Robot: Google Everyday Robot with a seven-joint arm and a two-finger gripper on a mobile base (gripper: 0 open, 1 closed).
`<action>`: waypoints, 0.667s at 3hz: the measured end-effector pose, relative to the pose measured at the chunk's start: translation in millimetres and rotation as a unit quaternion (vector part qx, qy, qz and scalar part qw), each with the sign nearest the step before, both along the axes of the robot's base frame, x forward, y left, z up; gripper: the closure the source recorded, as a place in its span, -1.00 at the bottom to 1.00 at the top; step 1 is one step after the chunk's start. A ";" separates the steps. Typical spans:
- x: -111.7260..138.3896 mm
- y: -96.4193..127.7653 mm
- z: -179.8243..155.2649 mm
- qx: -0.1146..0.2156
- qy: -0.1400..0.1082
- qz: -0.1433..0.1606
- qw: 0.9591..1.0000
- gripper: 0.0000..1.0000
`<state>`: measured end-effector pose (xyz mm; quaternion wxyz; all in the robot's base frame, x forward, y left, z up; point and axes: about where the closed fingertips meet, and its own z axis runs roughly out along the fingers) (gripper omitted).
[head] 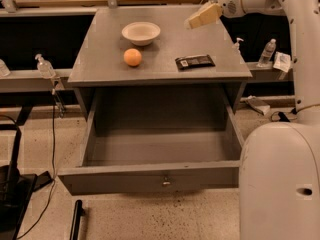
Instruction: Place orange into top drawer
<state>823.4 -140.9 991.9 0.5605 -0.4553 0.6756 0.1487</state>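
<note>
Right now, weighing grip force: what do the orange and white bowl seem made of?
The orange looks like real fruit: matte skin, no glare. The white bowl: ceramic or plastic perhaps, smooth cream surface. The gripper hangs above the cabinet top, far right.
</note>
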 end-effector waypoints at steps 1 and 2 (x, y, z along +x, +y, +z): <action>0.0 0.1 0.0 0.000 0.000 0.000 1.000 -1.00; -3.6 24.1 -11.7 0.015 0.013 0.035 0.999 -1.00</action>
